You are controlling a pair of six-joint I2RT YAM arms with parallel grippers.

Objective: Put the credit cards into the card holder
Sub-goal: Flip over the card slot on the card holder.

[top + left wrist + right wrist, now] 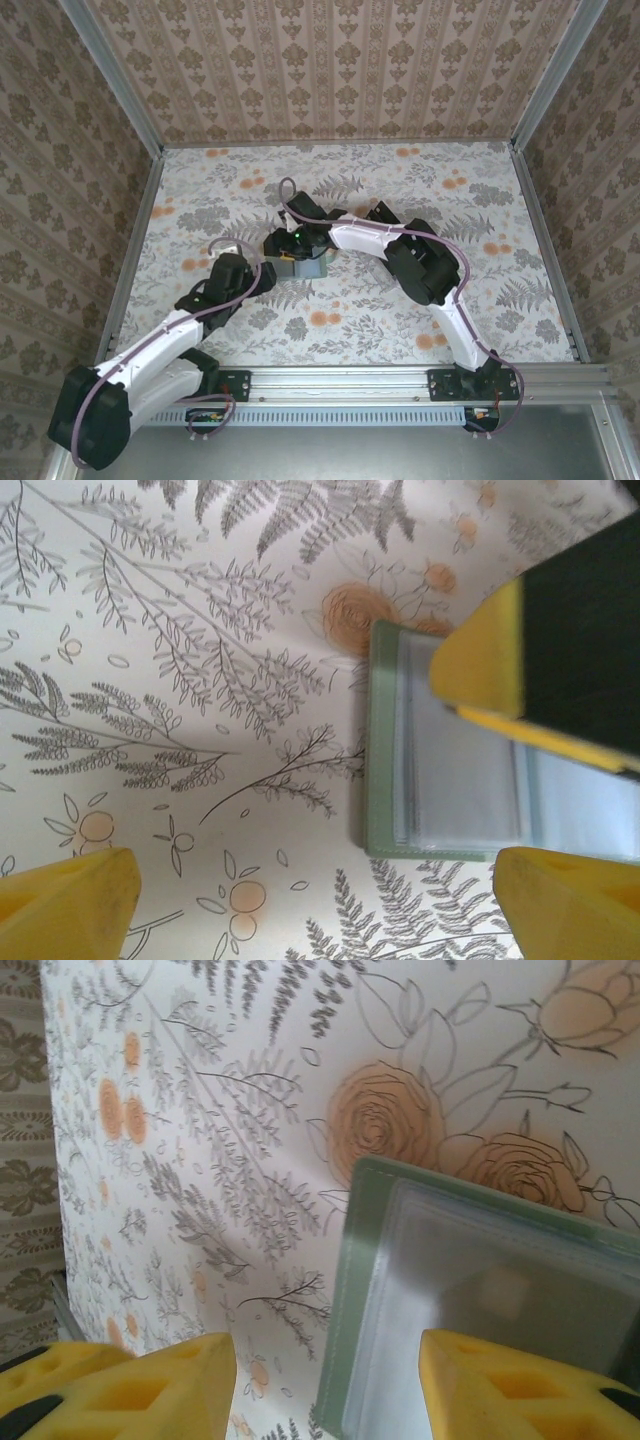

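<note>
Card holder (310, 266) lies open and flat near the middle of the tabletop (450, 320), a bit toward the left edge, well away from all four corners. Sage-green rim, bluish-grey inside, clear sleeves facing up. In the left wrist view the card holder (450, 780) sits at the right of frame, its long green edge next to an orange rose print on the tabletop (200, 630).

Left gripper (258, 278) sits just left of the holder, low over the table. In its own view the left gripper (320, 910) has its jaws spread wide, yellow fingertips (70, 905) at the two bottom corners and only bare floral tabletop between them. It holds nothing and is not touching the holder.

Right gripper (290, 250) comes in from the far side, the arm arching over from the right, and stands right above the holder. In the right wrist view the right gripper (325, 1390) has its jaws partly apart, with the tabletop and the holder's green edge showing through the gap and nothing clamped. One of its yellow fingers (485, 665) overlaps the holder's inside near the top. Cannot tell if it touches the sleeve or hangs just above. Card holder (480, 1280) is blurred there and its sleeve looks clear.
</note>
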